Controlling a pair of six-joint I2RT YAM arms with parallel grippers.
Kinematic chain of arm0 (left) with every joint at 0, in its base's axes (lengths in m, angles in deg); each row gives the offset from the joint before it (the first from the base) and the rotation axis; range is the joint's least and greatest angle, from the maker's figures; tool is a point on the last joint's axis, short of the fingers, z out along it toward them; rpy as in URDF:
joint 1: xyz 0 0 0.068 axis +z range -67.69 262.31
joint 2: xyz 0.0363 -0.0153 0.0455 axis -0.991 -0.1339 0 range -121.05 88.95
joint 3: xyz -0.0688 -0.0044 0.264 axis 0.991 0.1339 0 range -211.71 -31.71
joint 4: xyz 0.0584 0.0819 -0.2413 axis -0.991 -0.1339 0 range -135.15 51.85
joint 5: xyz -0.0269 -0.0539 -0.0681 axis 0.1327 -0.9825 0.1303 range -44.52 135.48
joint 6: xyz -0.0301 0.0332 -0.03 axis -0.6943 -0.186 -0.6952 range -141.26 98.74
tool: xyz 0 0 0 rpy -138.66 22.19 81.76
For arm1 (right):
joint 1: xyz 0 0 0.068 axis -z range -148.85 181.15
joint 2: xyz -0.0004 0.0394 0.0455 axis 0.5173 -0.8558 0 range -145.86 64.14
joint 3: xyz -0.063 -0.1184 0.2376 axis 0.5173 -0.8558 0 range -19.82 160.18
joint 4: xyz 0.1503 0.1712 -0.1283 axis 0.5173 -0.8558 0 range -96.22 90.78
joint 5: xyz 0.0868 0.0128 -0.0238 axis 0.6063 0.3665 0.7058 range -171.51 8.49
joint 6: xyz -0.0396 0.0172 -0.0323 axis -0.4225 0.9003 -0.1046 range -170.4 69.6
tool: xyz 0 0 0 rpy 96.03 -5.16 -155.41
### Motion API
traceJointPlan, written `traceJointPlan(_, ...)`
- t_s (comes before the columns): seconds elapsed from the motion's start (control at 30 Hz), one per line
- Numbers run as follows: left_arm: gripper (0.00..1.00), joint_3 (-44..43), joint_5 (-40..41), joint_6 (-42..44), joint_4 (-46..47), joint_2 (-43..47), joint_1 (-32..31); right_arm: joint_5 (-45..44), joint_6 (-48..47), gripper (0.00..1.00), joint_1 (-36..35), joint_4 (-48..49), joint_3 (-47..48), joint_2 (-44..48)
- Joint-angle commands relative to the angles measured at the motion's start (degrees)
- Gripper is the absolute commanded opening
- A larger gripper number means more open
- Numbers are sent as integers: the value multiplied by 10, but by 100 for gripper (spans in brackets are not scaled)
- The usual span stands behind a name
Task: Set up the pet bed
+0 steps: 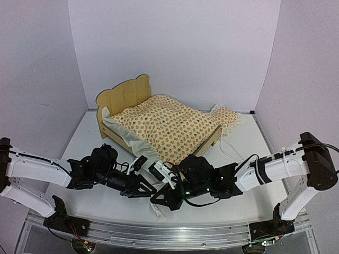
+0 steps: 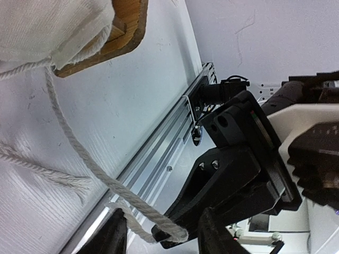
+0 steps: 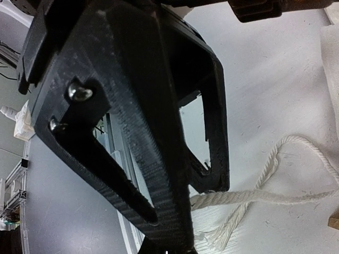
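**A:** Where is the pet bed (image 1: 124,96)?

**B:** On the far left part of the counter (image 1: 79,145), with its headboard towards the far left corner. Orange-print bedding (image 1: 169,126) covers it, and a pillow (image 1: 226,115) lies by its right side.

**A:** And the reach?

**B:** The left arm (image 1: 37,168) and right arm (image 1: 275,166) stretch low and inward, meeting near the middle of the near edge, just off the bed's foot. The left gripper (image 2: 161,225) is about half open, with a white cord (image 2: 79,153) running between its fingers (image 2: 114,235). The right gripper (image 1: 164,197) has its tip against that cord. I can't tell whether it pinches it.
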Motion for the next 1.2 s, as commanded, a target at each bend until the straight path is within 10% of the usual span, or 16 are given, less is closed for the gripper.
traceJointPlan(0.0, 32, -20, -30, 2, 35, -12, -2, -3, -38, 0, 0, 13, 37, -7)
traceJointPlan(0.33, 0, -20, -3, 21, 35, -7, -2, -13, -51, 0, -2, -15, 48, -5)
traceJointPlan(0.5, 0, -10, 18, 34, 34, 8, -1, -27, -46, 0, -5, -28, 41, 5)
traceJointPlan(0.7, 0, -8, 80, 89, -45, 49, 7, -87, 7, 57, -5, -196, 35, 28)
traceJointPlan(1.17, 0, -85, 246, 214, -266, 68, 7, -234, -45, 69, -42, -249, 164, -116)
